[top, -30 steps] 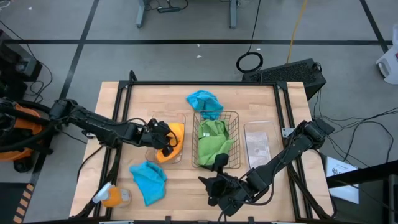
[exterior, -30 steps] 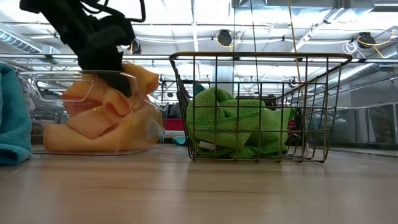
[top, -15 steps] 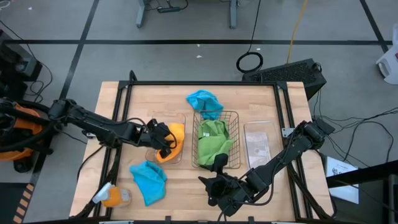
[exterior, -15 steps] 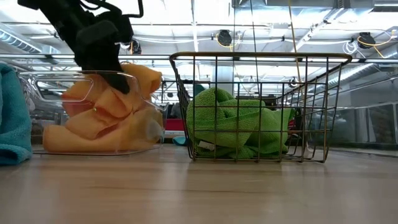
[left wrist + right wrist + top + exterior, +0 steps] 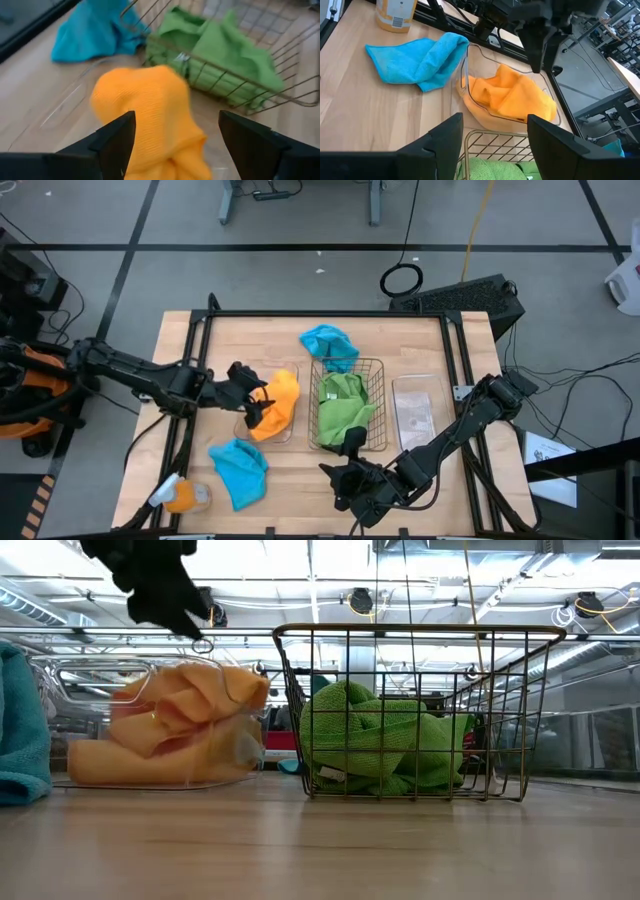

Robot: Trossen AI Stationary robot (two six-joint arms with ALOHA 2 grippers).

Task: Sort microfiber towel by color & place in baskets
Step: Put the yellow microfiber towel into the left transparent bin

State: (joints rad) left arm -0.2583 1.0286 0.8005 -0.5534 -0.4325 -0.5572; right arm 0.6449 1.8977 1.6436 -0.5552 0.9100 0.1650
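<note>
Orange-yellow towels (image 5: 280,405) lie bunched in a clear plastic basket (image 5: 290,370) left of centre. My left gripper (image 5: 253,398) hangs open just above and left of them, touching nothing; its fingers (image 5: 117,140) frame the orange cloth (image 5: 145,105) from a distance. Green towels (image 5: 343,402) fill the wire mesh basket (image 5: 383,395). One blue towel (image 5: 328,345) lies on the table behind that basket, another (image 5: 238,470) near the front left. My right gripper (image 5: 350,480) waits open near the front edge.
A second clear basket (image 5: 415,412) stands right of the wire one. A small orange-and-white object (image 5: 180,495) lies at the front left corner. A dark metal frame (image 5: 320,313) runs along the table's far edge and sides.
My left gripper has opened and let go of the orange towel, then risen. The towel has dropped and settled lower in the clear basket.
</note>
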